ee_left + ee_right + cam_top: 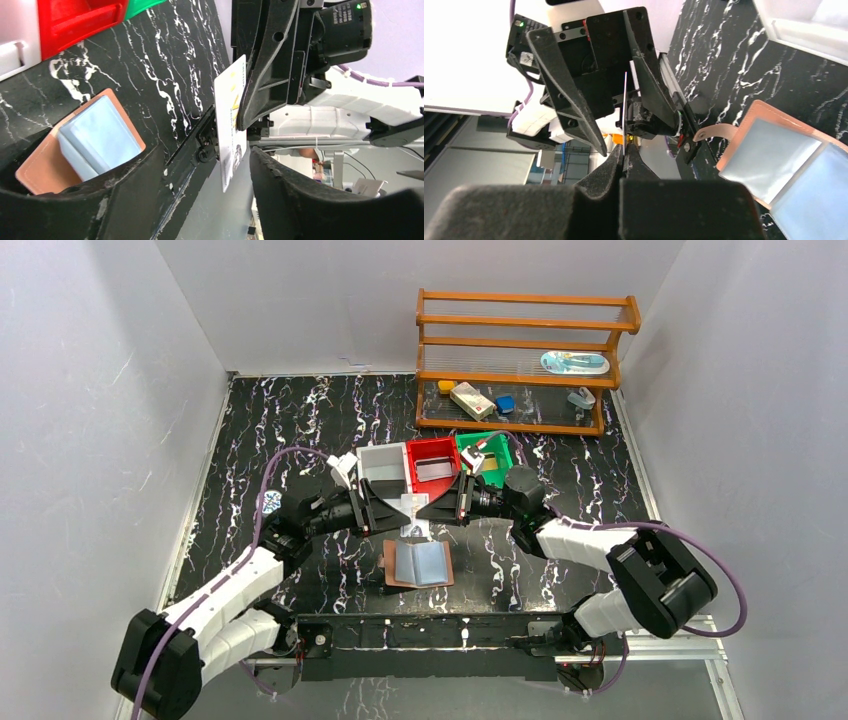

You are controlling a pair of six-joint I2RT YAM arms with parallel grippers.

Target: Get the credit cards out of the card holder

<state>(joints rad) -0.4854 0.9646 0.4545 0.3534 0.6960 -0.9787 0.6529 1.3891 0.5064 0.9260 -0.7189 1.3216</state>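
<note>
Mid-air pass: one card (229,125) is up between both tools, over the open wallet (418,565).
The right tool (624,156) is pinched tight on the card's edge. The left tool (398,512) has its jaws apart, straddling the far end with no grip. The card is held roughly flat, long side crosswise to the arms, so the right arm is likely the carrier. The wallet lies flat on the desk (300,420), bases-side of the card, blue pockets up. Can't tell if more cards are inside.

I work in a lab test booth: plain white panels (100,390) wall in my black marbled surface (300,420), with a wooden rack (520,322) of props behind.
</note>
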